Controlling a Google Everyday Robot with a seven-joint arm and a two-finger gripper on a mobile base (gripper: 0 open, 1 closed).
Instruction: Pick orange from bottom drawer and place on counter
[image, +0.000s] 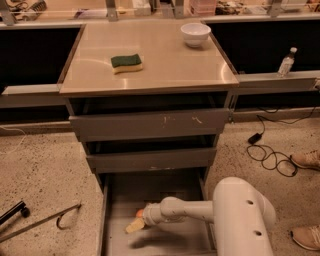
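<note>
Orange, round and likely slippery, the orange (140, 213) wants a mid-girth pinch; your gripper (134, 227) lies beside it in the drawer (122, 200), its state I can't tell.

Glossy counter (165, 65); gripper (134, 227) in matt-metal btm drawer (165, 192)

No lettering, brand, number or sign can be read on the counter (165, 65) or on the bottle (286, 62) standing on the ledge at right. The robot's hand (134, 226) is low in the open bottom drawer (117, 200), just beside the orange (140, 213).
</note>
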